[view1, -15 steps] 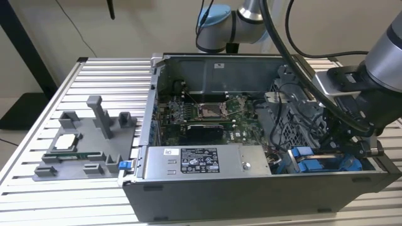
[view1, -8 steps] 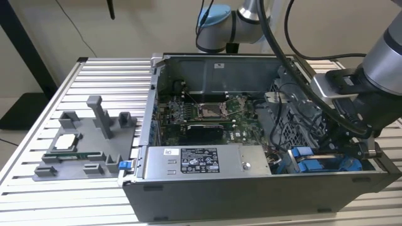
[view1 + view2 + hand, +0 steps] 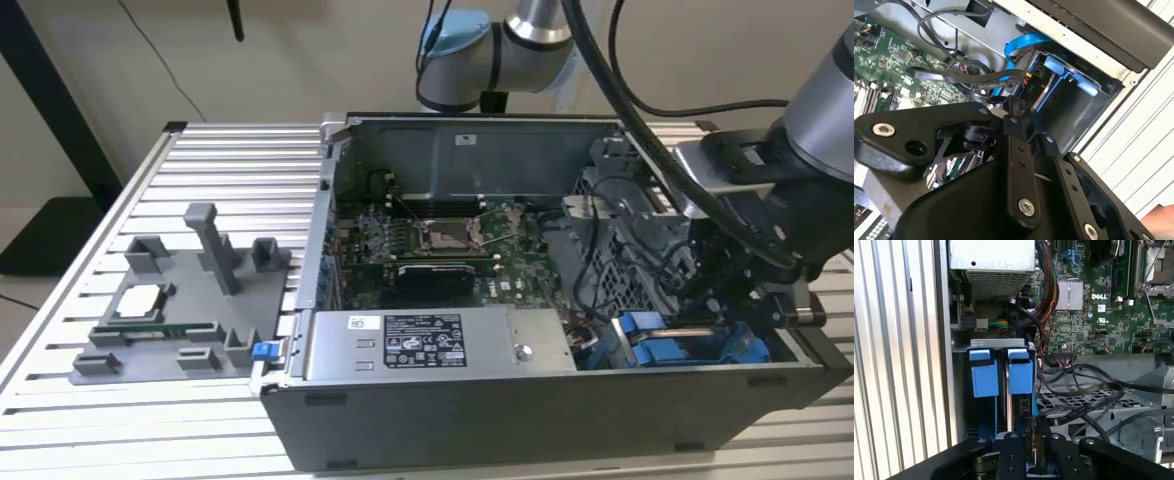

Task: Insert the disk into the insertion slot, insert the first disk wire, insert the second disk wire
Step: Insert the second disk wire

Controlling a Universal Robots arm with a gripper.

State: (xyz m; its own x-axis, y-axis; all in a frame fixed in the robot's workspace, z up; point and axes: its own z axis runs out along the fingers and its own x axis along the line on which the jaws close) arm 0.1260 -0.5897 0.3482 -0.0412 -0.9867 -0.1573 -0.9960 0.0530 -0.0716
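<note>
I count two bright blue carrier tabs side by side in the insertion slot (image 3: pixel 999 347), one open computer case (image 3: pixel 400 420), one green motherboard (image 3: pixel 1104 315) and one silver power supply (image 3: pixel 427 345) along the case's near wall. My gripper (image 3: pixel 1034 452) reaches down into the drive cage at the exterior view's right end of the case, and its black fingers (image 3: pixel 1013 455) are on either side of something thin and dark at the rear edge of the disk (image 3: pixel 1019 410); I cannot tell for certain what that thing is. The disk sits on edge inside the slot, under the blue tab nearer the motherboard, and what I see of it is a narrow shiny metal edge framed in blue plastic. A bundle of black cables (image 3: pixel 1089 395) sweeps across just beside my fingers, between the cage and the motherboard, and a flat blue cable (image 3: pixel 1021 42) curls above the bay in the second wrist view. Outside the case, on the ribbed metal table (image 3: pixel 174 440), stands one grey fixture (image 3: pixel 180 300) holding a processor chip (image 3: pixel 140 300) and a memory stick (image 3: pixel 154 330).
</note>
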